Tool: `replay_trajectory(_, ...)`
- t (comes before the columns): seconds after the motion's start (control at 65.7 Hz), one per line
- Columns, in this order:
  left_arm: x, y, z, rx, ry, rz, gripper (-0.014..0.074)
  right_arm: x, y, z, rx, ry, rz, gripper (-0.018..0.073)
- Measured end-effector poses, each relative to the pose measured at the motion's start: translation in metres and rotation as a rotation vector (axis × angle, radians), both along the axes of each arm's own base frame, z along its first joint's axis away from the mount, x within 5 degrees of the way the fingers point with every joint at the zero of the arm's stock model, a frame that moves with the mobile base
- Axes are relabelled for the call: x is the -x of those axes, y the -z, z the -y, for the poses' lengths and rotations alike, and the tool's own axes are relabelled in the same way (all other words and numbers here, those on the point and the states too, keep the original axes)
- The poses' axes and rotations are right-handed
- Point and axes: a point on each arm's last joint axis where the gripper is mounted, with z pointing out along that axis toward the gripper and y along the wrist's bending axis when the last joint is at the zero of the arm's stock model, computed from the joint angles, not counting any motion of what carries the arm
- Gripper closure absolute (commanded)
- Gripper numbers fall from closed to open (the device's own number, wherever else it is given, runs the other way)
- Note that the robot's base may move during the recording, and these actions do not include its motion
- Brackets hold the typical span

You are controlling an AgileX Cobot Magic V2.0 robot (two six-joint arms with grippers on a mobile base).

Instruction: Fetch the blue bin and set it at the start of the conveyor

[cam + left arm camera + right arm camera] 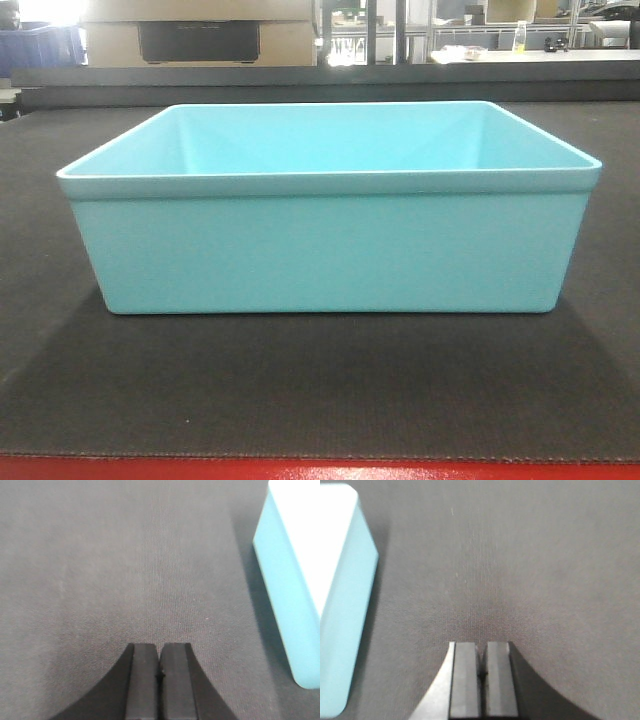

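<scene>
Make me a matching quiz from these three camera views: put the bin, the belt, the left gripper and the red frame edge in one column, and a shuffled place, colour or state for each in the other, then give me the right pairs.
Column one
1. blue bin
2. conveyor belt
3. left gripper
4. red frame edge

Column two
A. shut, holding nothing, above the belt
B. runs along the very bottom of the front view
C. empty, upright, resting on the belt
D. dark grey, finely ribbed, under the bin

Pairs: 1-C, 2-D, 3-A, 4-B
</scene>
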Motion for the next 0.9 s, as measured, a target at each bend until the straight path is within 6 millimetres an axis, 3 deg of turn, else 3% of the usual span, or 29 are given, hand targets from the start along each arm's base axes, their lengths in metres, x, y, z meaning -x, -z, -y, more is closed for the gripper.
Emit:
replay_trajectory(0.274, 0.063, 0.028, 0.001, -0.002, 0.001, 0.188, 0.0707, 0.074, 0.029, -0.011, 0.033, -0.026, 0.205, 0.0721)
replay_trajectory(0.35, 0.076, 0.033, 0.001, -0.003, 0.001, 0.231, 0.0707, 0.094, 0.026, -0.013, 0.045, -0.026, 0.303, 0.0721)
replay_trajectory(0.533, 0.104, 0.023, 0.001, -0.005, 0.001, 0.413, 0.0707, 0.135, 0.017, -0.017, 0.075, -0.025, 0.533, 0.0721)
replay_trajectory(0.624, 0.112, 0.02, 0.001, -0.006, 0.001, 0.47, 0.0707, 0.145, 0.015, -0.018, 0.082, -0.025, 0.594, 0.0721)
replay_trajectory(0.898, 0.117, 0.019, 0.001, -0.008, 0.001, 0.493, 0.0707, 0.147, 0.014, -0.018, 0.084, -0.024, 0.61, 0.0721)
